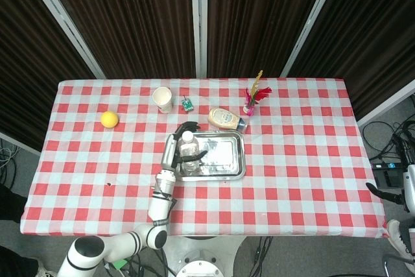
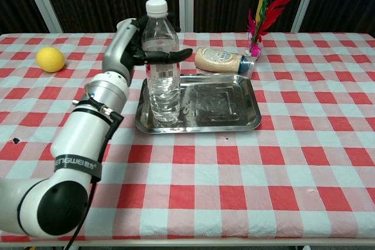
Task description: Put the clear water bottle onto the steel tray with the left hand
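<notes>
Chest view: the clear water bottle is being grasped near its top by the fingers of the left hand, and it is being stood upright on the steel tray's left side.

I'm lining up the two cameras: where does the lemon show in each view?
Head view: the lemon lies at left of the table, far from the steel tray.
Chest view: the lemon lies at far left, beyond the left hand.
Shared landmark: the clear water bottle standing on the tray.
</notes>
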{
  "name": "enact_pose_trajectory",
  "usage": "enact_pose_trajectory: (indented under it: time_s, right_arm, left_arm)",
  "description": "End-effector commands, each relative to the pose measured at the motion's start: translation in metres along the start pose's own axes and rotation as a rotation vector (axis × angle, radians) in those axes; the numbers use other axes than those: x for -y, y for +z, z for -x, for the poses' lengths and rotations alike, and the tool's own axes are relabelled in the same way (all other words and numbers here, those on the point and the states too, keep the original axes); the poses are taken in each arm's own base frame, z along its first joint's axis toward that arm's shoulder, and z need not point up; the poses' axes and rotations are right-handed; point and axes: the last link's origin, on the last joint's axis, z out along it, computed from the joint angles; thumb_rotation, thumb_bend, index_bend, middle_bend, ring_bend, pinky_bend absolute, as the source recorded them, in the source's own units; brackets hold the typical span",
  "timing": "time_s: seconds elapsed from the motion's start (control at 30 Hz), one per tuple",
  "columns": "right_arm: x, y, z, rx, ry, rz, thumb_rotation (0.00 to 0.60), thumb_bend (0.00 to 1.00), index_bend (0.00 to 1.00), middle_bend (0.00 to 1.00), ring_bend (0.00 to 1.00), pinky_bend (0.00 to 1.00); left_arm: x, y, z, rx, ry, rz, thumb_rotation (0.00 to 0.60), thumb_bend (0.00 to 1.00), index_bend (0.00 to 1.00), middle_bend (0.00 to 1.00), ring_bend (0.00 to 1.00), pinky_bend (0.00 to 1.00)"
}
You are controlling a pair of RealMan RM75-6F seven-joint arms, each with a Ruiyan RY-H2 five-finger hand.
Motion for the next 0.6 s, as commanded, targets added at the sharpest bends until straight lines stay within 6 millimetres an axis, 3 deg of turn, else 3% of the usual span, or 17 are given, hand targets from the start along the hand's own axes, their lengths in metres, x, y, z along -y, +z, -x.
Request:
enact_pose_trajectory:
  time_s: [0.03, 0.33, 0.6]
  right_arm:
    - [0.0, 0.0, 0.0, 0.001, 0.0, -0.002, 0.6, 0.04, 0.06, 0.14, 0.0, 0.0]
    - [0.003, -0.003, 0.002, 0.011, -0.005, -0.013, 0.6, 0.04, 0.06, 0.14, 0.0, 0.0]
    - [0.002, 0.0, 0.004, 0.017, -0.012, -0.004, 0.6, 0.04, 0.06, 0.14, 0.0, 0.0]
  left_arm:
    - [-0.007, 0.007, -0.019, -0.042, 0.032, 0.044, 0.6, 0.03, 0.32, 0.41, 0.33, 0.37]
    - [-0.029, 0.009, -0.063, -0.102, 0.068, 0.062, 0.6, 0.01, 0.32, 0.41, 0.33, 0.36]
    - [-0.075, 0.018, -0.111, -0.158, 0.099, 0.134, 0.6, 0.01, 0.32, 0.41, 0.33, 0.36]
